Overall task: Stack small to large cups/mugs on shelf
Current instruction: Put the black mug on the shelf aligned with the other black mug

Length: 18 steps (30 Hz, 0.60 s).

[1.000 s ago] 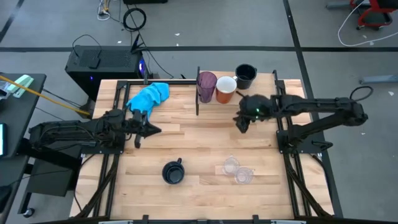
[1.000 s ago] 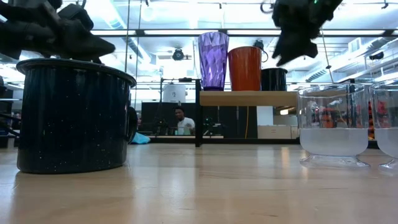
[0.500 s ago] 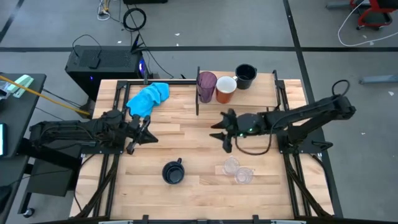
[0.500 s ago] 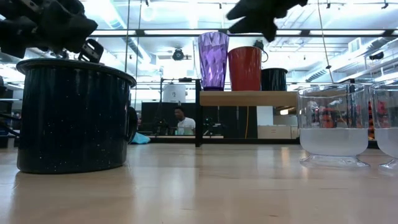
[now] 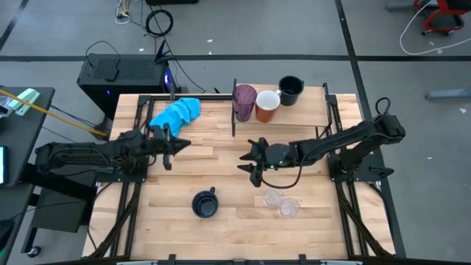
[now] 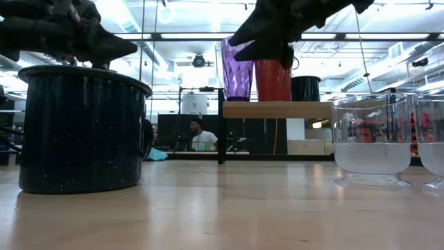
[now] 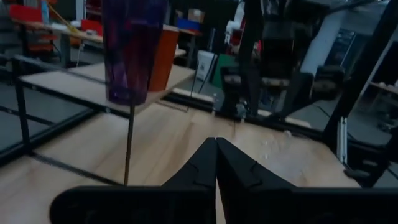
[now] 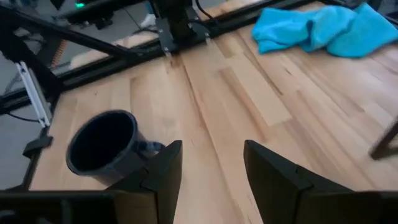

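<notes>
On the light wood shelf [image 5: 309, 112] at the table's far side stand a purple tumbler [image 5: 244, 101], an orange mug [image 5: 267, 105] and a navy mug [image 5: 291, 90]. A second navy mug [image 5: 204, 204] and two clear cups [image 5: 274, 196] [image 5: 288, 208] stand on the table near its front. My right gripper [image 5: 245, 160] is open and empty above the table's middle, just far of the clear cups; its wrist view shows the navy mug [image 8: 102, 146] ahead. My left gripper [image 5: 176, 143] is shut and empty at the left, pointing toward the shelf [image 7: 93, 84].
A bright blue cloth [image 5: 176, 112] lies at the far left of the table, just beyond my left gripper. The shelf's thin black upright [image 5: 234, 110] stands beside the tumbler. Bare wood lies between the two grippers. A person [image 6: 202, 137] sits in the room behind.
My right gripper has gone from beside the shelf toward the table's left and near edge, and now hovers over the table's middle, near the clear cups. My left gripper has swung a little toward the far edge. No cup has moved.
</notes>
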Tool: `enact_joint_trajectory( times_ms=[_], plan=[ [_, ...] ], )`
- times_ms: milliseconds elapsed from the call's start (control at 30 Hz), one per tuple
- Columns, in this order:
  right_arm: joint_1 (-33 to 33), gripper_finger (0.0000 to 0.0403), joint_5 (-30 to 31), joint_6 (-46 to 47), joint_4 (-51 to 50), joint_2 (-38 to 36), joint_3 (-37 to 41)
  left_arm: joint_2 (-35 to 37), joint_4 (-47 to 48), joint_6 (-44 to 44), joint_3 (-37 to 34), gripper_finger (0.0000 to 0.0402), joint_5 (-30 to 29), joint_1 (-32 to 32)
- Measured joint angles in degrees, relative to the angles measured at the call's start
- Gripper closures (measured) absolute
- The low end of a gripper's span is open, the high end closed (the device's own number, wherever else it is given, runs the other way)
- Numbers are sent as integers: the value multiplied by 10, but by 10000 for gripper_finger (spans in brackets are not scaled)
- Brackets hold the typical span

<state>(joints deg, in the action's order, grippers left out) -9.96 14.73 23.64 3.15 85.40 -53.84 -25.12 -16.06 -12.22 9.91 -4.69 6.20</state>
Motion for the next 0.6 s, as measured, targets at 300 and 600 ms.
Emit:
enact_joint_trajectory(
  times_ms=[300,600],
  plan=[
    [-10,225,0,-62,53,55,-40,0,-15,15,0,357,-2,0],
    [-11,226,0,-124,-6,132,-165,0,-37,60,0,367,-4,1]
  ],
)
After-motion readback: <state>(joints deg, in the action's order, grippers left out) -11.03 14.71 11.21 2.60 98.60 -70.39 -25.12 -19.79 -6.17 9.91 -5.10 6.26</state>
